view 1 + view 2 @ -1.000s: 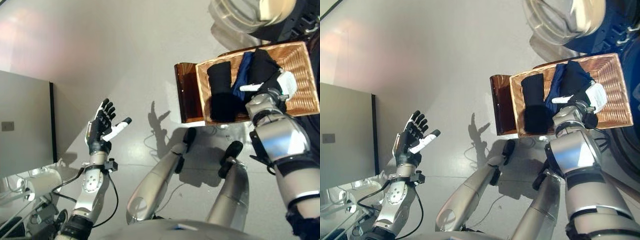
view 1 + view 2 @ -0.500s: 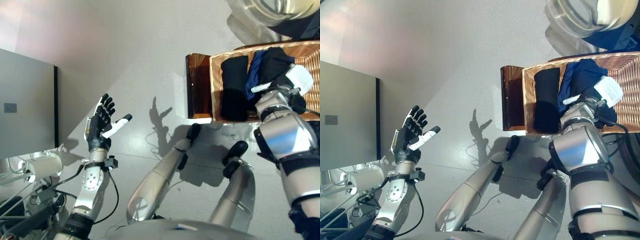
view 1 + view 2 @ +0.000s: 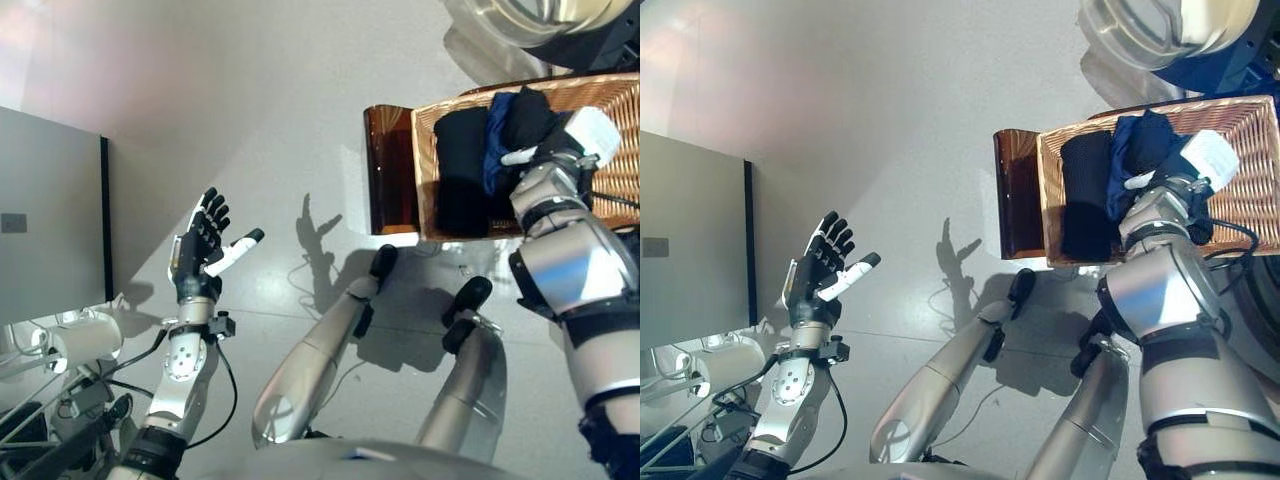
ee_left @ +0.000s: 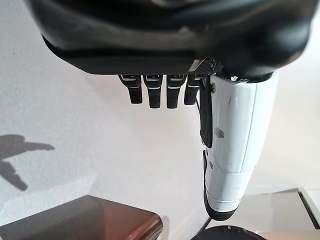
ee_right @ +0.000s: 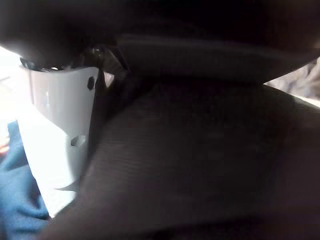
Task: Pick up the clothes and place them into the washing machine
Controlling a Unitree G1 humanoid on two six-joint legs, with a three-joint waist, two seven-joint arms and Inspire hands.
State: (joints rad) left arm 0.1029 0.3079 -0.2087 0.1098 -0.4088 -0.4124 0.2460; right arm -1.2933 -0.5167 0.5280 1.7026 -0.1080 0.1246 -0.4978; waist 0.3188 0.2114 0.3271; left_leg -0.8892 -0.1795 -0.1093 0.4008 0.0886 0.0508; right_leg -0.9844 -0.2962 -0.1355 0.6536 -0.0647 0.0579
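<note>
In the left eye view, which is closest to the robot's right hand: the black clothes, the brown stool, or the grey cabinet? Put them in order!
From the right hand:
1. Black clothes, in the wicker basket, right at the hand.
2. Brown stool, just beyond the basket's left edge.
3. Grey cabinet, far across the floor at the view's left.

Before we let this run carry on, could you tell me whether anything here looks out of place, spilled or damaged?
Nothing stands out. The clothes, black and blue, all lie inside the wicker basket; none are on the floor. The right hand is down on a dark garment there, its fingers hidden. The left hand hangs open and empty over bare floor.
</note>
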